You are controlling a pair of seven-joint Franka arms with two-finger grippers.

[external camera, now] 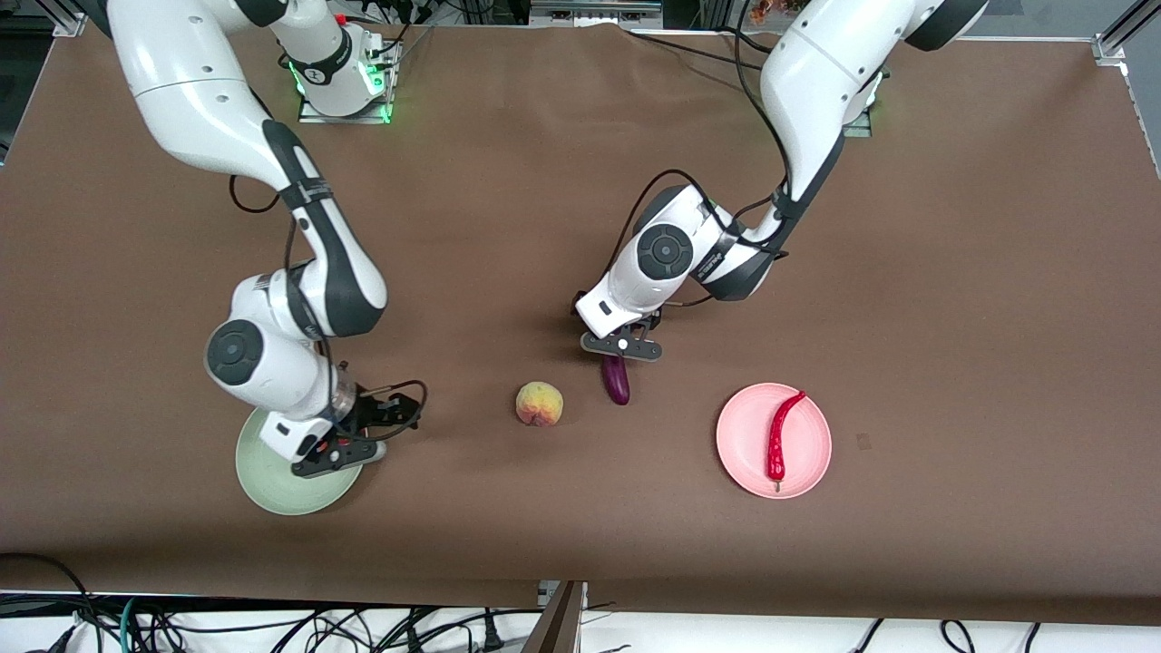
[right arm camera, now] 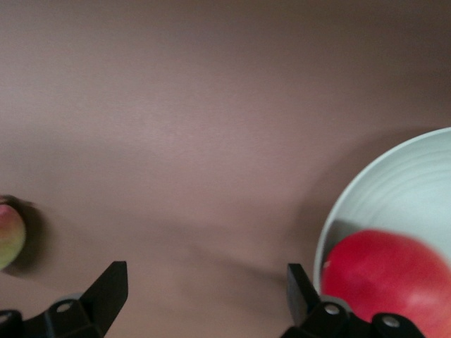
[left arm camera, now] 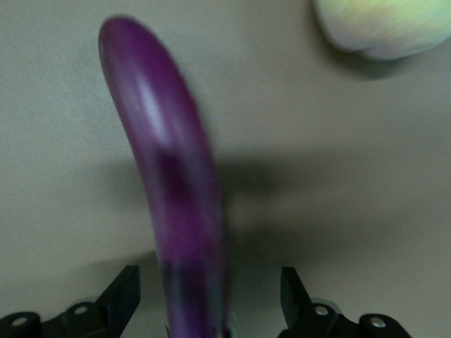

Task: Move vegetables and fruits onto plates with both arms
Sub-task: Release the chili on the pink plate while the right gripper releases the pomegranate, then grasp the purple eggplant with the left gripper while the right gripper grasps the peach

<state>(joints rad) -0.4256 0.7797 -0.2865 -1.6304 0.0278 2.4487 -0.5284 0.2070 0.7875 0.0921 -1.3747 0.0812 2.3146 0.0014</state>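
I see the left gripper low over the brown desk mid-span, sitting over the stem end of the eggplant. In the left wrist view the eggplant runs lengthwise between the two fingers, which stand well apart with a gap on each side of it, so no clamp that I can see. I read the eggplant as lying on the desk, with its rounded tip pointing toward the front camera. The peach sits just beside it toward the right arm's end, a bit nearer the front camera, apart from it; its blurred edge shows in a corner of the left wrist view. The right gripper hangs over the rim of the mint green plate, on the rim's side facing the peach. Its fingers are spread wide, nothing between them. The right wrist view has the pomegranate resting in the green plate; in the front view the arm covers it, so I can't place it more finely on the plate. The peach shows at the edge of that view too. The pink plate is toward the left arm's end, with the red chili pepper lying across its middle, stem toward the front camera.
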